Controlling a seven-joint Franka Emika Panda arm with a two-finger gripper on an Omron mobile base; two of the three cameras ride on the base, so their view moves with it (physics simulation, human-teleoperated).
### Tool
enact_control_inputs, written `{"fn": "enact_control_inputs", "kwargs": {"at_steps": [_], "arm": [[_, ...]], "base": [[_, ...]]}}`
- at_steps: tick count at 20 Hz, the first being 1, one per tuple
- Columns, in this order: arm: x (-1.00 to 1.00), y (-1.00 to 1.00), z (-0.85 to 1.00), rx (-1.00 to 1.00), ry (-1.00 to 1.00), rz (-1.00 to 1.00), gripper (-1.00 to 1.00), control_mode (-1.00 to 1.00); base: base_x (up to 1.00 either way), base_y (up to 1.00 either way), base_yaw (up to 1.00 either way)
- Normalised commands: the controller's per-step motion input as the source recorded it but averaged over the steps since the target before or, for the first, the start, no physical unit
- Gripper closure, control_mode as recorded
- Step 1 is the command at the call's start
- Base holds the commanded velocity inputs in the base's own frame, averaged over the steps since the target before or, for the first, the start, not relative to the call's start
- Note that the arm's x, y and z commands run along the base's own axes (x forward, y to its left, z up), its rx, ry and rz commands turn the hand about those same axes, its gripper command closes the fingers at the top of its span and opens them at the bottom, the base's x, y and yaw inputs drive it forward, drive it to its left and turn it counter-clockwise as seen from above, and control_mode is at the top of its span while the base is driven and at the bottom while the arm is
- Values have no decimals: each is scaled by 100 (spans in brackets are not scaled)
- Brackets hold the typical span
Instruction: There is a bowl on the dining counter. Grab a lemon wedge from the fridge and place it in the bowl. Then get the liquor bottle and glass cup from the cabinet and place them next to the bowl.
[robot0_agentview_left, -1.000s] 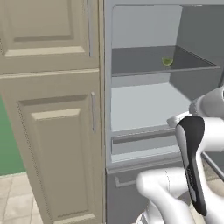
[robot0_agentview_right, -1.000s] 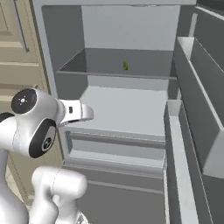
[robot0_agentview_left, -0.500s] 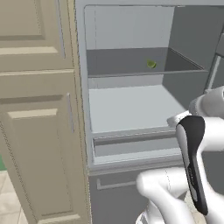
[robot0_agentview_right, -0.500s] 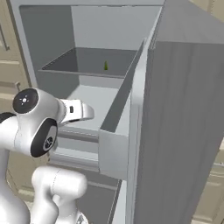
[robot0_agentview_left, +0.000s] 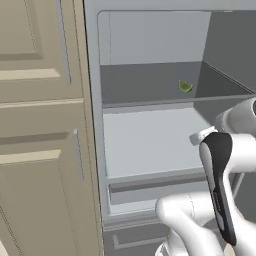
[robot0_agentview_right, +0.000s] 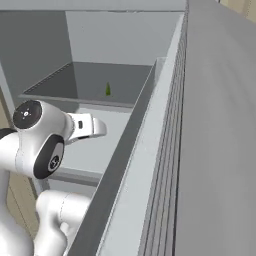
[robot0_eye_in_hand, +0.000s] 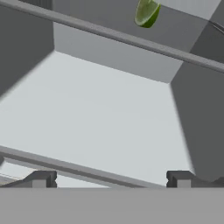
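Lemon wedge (robot0_eye_in_hand: 146, 13) lies on the shelf above the open hand (robot0_eye_in_hand: 109, 178).

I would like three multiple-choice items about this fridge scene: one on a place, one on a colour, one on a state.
1. Where does the lemon wedge lie?
A. on the upper shelf
B. in the bottom drawer
C. between the fingers

2. What colour is the cupboard beside the fridge?
A. red
B. beige
C. black

3. How do the fingers stand?
A. shut on the wedge
B. shut and empty
C. open and empty

Answers: 1 A, the wedge sits toward the shelf's front; 2 B, its panelled doors are beige; 3 C, the tips stand wide apart with nothing between.
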Motion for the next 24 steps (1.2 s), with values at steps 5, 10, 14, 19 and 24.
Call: {"fn": "enact_control_inputs", "kwargs": {"at_steps": [5, 10, 14, 19, 24], "arm": [[10, 0, 1, 0, 0, -1, -100, -100], [31, 11, 33, 6, -6, 1, -100, -100], [9, 5, 62, 7, -12, 10, -100, -100], [4, 0, 35, 2, -17, 7, -100, -100], [19, 2, 4, 0, -4, -9, -100, -100]], "base": [[51, 3, -5], [0, 0, 0], [0, 0, 0], [0, 0, 0], [0, 0, 0]]}}
